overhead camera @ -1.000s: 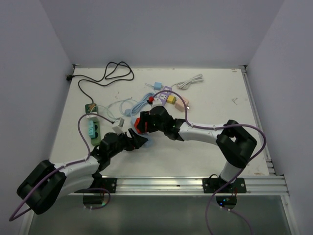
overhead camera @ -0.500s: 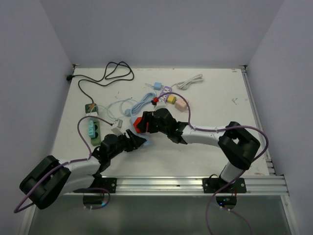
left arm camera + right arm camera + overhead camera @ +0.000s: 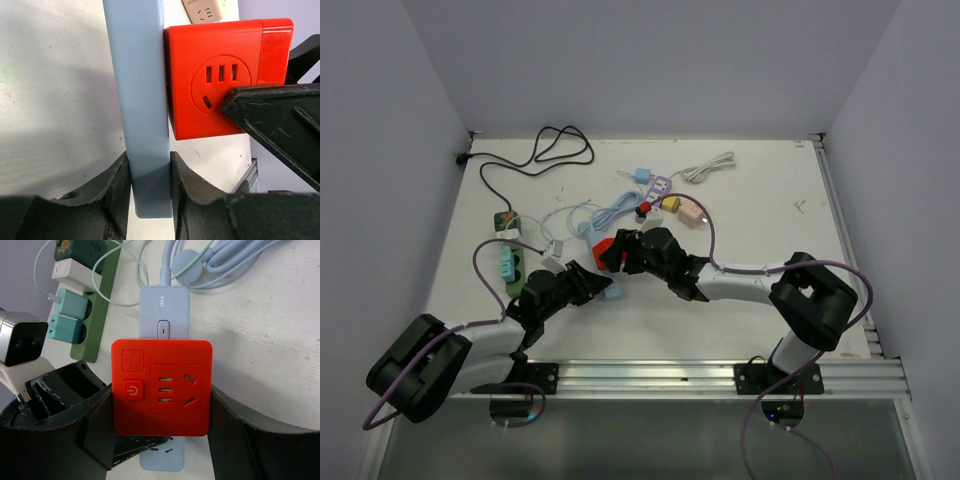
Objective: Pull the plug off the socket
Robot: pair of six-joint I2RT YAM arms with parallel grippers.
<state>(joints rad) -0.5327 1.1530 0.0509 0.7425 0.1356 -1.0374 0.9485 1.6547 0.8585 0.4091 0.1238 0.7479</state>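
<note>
The plug is a red cube adapter (image 3: 161, 387) with a power button, seated on top of the socket, a light blue power strip (image 3: 164, 310). My right gripper (image 3: 161, 407) is shut on the red plug, one finger pressed to each side. In the left wrist view the blue strip (image 3: 142, 100) runs between my left gripper's (image 3: 150, 165) fingers, which are shut on its near end, with the red plug (image 3: 220, 75) beside it. From above, both grippers meet at the plug (image 3: 605, 250) near the table's middle left.
A green power strip (image 3: 508, 265) with teal and white chargers lies left of the grippers. The blue strip's coiled cable (image 3: 610, 210) and small coloured adapters (image 3: 670, 200) lie behind. A black cable (image 3: 550, 150) and a white cable (image 3: 710, 165) sit at the back.
My left gripper's fingers have closed onto the blue power strip. The right gripper has kept its hold on the red plug and shifted slightly.
</note>
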